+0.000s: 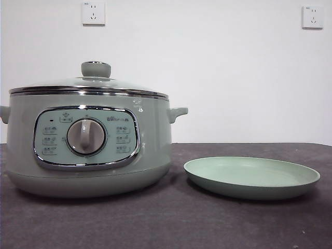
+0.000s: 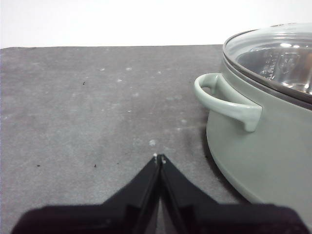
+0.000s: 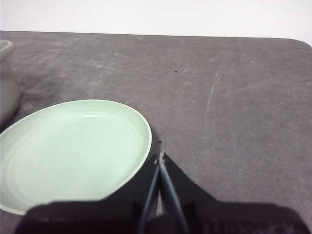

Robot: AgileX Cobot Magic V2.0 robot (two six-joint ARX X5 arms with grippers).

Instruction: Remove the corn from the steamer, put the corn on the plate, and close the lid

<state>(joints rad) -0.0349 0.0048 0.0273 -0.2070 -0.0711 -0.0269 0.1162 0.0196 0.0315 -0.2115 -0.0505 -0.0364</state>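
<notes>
The sage-green steamer point(image 1: 88, 140) stands at the left of the table with its glass lid point(image 1: 88, 85) on, knob point(image 1: 96, 69) on top. The corn is hidden. To its right lies the pale-green plate point(image 1: 252, 176), bare. In the left wrist view my left gripper point(image 2: 159, 157) hovers shut over the dark tabletop beside the steamer point(image 2: 263, 141) and its side handle point(image 2: 229, 100). In the right wrist view my right gripper point(image 3: 160, 157) is shut, just off the rim of the plate point(image 3: 73, 151). Neither gripper shows in the front view.
A dark grey table point(image 1: 166, 223) runs to a white wall with two power sockets point(image 1: 93, 13). The table's far edge and rounded corner point(image 3: 297, 41) show in the right wrist view.
</notes>
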